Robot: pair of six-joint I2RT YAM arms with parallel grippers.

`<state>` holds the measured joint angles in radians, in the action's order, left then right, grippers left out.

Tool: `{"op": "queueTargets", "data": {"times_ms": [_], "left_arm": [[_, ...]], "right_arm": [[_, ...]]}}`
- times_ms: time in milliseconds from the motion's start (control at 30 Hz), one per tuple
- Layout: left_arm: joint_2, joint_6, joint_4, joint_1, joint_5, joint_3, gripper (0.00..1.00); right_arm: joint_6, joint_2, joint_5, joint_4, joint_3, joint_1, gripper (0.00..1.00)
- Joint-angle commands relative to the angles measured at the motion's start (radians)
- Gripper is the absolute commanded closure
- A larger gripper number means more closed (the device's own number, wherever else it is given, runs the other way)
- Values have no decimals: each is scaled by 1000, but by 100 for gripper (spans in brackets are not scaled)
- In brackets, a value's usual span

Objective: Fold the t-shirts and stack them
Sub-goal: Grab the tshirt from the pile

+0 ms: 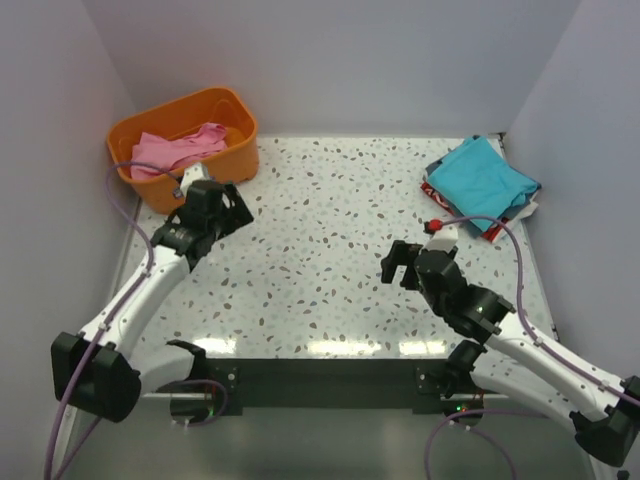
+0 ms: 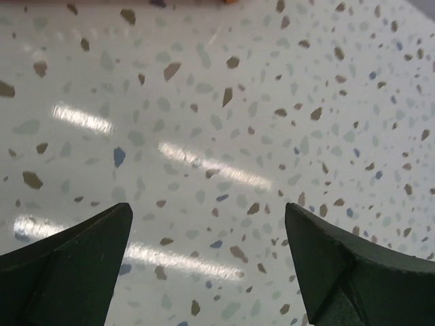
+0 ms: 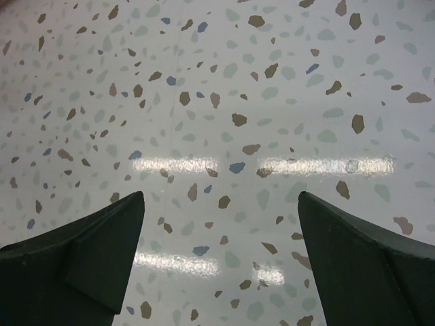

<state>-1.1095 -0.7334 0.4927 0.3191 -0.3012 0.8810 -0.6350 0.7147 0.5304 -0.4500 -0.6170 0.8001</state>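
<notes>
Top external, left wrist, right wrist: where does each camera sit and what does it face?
Top external: above and behind, looking down on the table, left arm, right arm, the basket with a pink t-shirt, folded t-shirts.
Left wrist: on the left arm, facing tabletop; left end effector open.
Right wrist: likewise, right end effector open.
Shared: both wrist views show speckled table.

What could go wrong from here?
The pink shirt lies crumpled inside the orange basket; the open left claw beside it may snag the rim or drag the basket along. The folded stack, teal shirt on top, sits uneven at the table's far right corner; another shirt might slide off.
</notes>
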Motion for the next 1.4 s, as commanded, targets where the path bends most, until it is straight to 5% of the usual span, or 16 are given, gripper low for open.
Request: {"op": "queueTargets", "data": {"times_ms": [0, 100, 367, 567, 767, 1367], "left_arm": [[-108, 92, -107, -34, 42, 250, 0], [-244, 126, -88, -92, 2, 440, 0], [-663, 198, 39, -310, -30, 942, 0], [-1067, 247, 274, -396, 66, 1482, 0], [-1162, 242, 158, -448, 142, 1350, 0], [-1486, 313, 202, -453, 31, 1434, 0]], "right_arm": [[15, 25, -36, 62, 14, 4, 1], [17, 41, -127, 128, 54, 1, 1], [66, 98, -84, 119, 5, 2, 1], [69, 120, -46, 86, -9, 4, 1], [61, 147, 5, 53, -16, 4, 1], [32, 238, 63, 31, -46, 4, 1]]}}
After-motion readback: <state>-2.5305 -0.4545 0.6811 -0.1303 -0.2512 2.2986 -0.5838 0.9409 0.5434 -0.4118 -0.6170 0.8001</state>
